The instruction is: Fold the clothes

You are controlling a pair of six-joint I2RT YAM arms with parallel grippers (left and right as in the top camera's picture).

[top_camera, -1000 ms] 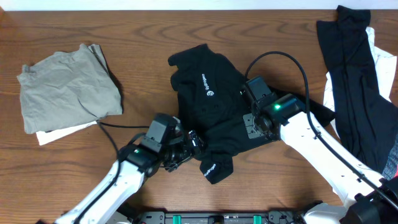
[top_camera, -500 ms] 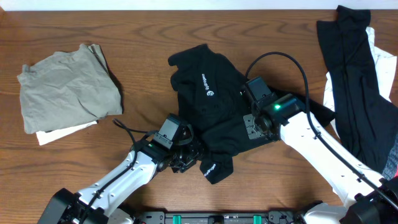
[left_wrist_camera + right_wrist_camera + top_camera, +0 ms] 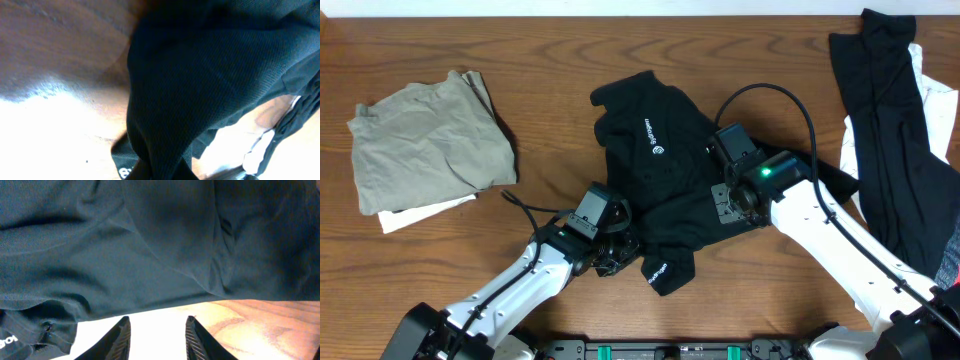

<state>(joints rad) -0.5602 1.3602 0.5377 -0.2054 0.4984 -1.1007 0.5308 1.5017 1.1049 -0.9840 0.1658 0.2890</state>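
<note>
The clothes in play are a black T-shirt (image 3: 660, 170) with a small white chest logo, lying crumpled at the table's middle. My left gripper (image 3: 622, 248) sits at the shirt's lower left edge. In the left wrist view, black shirt fabric (image 3: 200, 75) runs down into the pinch of that gripper (image 3: 160, 172), which is shut on it. My right gripper (image 3: 720, 148) is over the shirt's right side. In its wrist view, the right gripper (image 3: 157, 321) stands open with nothing between its fingers, and the shirt fabric (image 3: 150, 240) lies just beyond the tips.
A folded olive-grey garment (image 3: 430, 140) lies on a white piece (image 3: 420, 213) at the far left. A long black garment (image 3: 885, 130) lies over a white one (image 3: 932, 110) at the right edge. A shirt part with white lettering (image 3: 665, 270) lies near the front edge.
My left gripper has lowered slightly at the shirt's lower edge and shut on the fabric. The right arm has barely moved.
</note>
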